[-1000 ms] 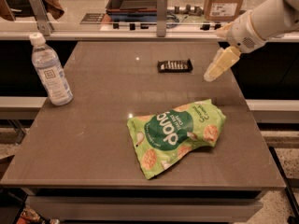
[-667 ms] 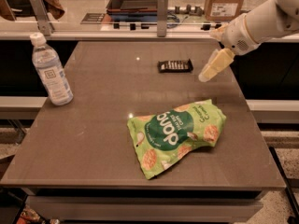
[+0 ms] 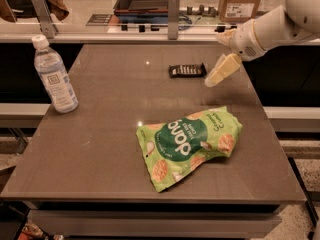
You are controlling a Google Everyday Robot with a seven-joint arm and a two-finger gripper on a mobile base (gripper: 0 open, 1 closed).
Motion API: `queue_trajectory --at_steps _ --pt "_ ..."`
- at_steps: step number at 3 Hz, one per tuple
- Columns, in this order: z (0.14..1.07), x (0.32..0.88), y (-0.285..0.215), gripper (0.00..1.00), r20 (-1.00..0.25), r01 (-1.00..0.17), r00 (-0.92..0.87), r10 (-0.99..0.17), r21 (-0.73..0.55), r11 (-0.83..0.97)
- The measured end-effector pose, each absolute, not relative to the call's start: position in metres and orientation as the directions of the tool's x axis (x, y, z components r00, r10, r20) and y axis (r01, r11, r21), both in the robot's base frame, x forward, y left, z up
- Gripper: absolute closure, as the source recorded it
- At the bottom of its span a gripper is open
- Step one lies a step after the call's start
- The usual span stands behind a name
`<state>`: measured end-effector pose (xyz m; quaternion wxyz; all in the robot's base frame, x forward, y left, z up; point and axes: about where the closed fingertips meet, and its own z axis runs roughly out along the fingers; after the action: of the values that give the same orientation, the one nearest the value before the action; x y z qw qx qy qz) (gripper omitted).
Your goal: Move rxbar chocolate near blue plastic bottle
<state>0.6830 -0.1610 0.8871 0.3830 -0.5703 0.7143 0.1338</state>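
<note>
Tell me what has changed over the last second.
The gripper edged left toward the rxbar chocolate and is now close to its right end; it has taken hold of nothing. The rxbar chocolate, the blue plastic bottle and the green snack bag stayed put.

Green bag (image 3: 189, 145) reads, perhaps, "dang".

hand (image 3: 213, 79) right of rxbar chocolate (image 3: 187, 70) | bottle (image 3: 55, 76) far left | snack bag (image 3: 192, 144) in front

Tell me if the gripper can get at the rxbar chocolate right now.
Probably yes. The gripper hangs just beside the rxbar chocolate with nothing between them, and the green bag lies nearer the camera, out of the way.
</note>
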Motion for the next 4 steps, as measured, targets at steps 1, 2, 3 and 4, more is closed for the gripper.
queue_trajectory --at_steps 1,2,3,4 --pt "0.88 0.701 -0.153 0.0 -0.717 -0.921 -0.047 -0.695 -0.238 0.309" --pt "0.871 0.718 -0.148 0.0 -0.709 -0.914 -0.069 -0.702 -0.237 0.33" --pt "0.858 0.732 -0.146 0.0 -0.699 -0.905 -0.097 -0.709 -0.234 0.355" --pt "0.844 0.743 -0.146 0.0 -0.698 -0.904 -0.115 -0.706 -0.221 0.365"
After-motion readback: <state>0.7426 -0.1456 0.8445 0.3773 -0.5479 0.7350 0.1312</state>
